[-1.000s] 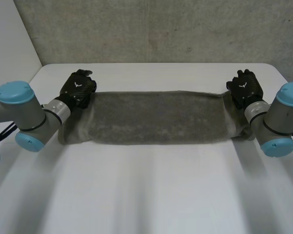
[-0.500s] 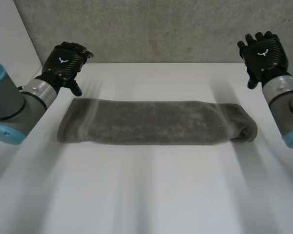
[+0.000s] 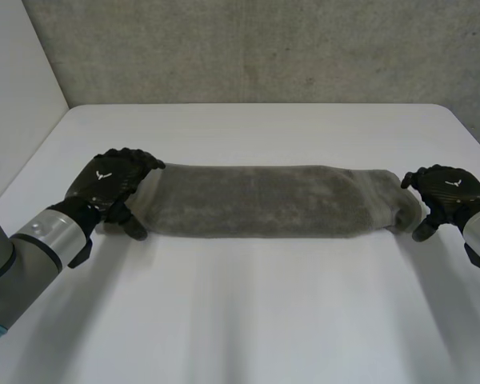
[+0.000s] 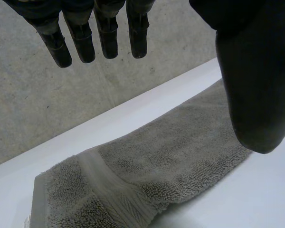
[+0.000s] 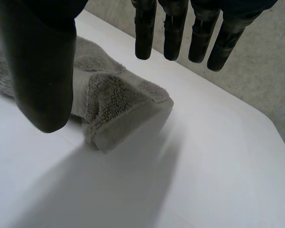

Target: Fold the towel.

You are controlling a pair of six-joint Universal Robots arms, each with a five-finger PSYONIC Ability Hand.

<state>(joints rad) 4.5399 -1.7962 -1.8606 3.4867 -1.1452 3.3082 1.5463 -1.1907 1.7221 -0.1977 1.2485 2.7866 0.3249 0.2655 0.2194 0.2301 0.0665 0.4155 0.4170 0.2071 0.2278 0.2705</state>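
Observation:
A grey towel (image 3: 264,200) lies folded into a long strip across the middle of the white table (image 3: 248,320). My left hand (image 3: 112,182) hovers over the strip's left end, fingers straight and thumb apart, holding nothing. In the left wrist view the towel's banded end (image 4: 114,190) lies below the fingers (image 4: 104,38) and the thumb (image 4: 251,90). My right hand (image 3: 446,192) is just off the strip's right end, open too. The right wrist view has the towel's folded end (image 5: 118,114) under the spread fingers (image 5: 180,33).
A grey concrete wall (image 3: 256,48) rises behind the table's far edge. The table's left edge (image 3: 32,160) runs beside a pale wall. Bare table stretches in front of the towel.
Both hands let go of the towel's far corners, rose toward the wall with fingers spread, then came down and forward to the strip's two ends. The towel has stayed flat.

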